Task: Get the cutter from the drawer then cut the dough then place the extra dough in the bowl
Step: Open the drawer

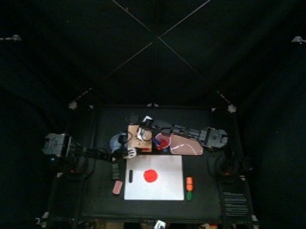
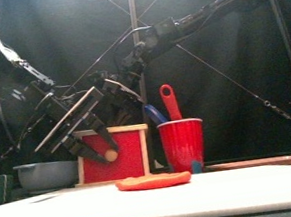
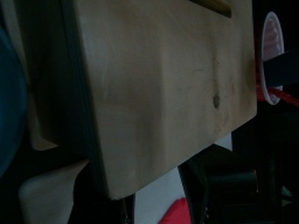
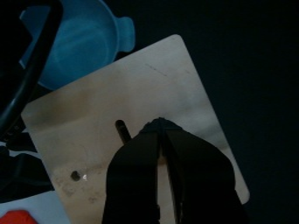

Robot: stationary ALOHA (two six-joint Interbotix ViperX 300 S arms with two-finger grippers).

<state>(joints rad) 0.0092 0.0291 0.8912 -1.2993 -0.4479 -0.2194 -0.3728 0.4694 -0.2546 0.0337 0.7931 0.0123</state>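
The pale wooden box [image 1: 141, 136] stands behind the white cutting board [image 1: 124, 166], its red drawer front [image 2: 126, 143] facing forward. A flat red dough disc [image 1: 152, 175] lies on the board, low and wide in the front view [image 2: 154, 181]. My left gripper [image 2: 83, 147] hangs open just in front of the drawer front. Its wrist view shows the box [image 3: 163, 87] very close. My right gripper [image 4: 162, 133] hovers shut over the box top [image 4: 93, 131], near its slot. No cutter is in sight.
The blue-grey bowl [image 2: 46, 174] sits left of the box. A red cup [image 2: 183, 144] holding a red knife [image 2: 171, 99] and a blue one stands right of it. Both arms crowd the space around the box.
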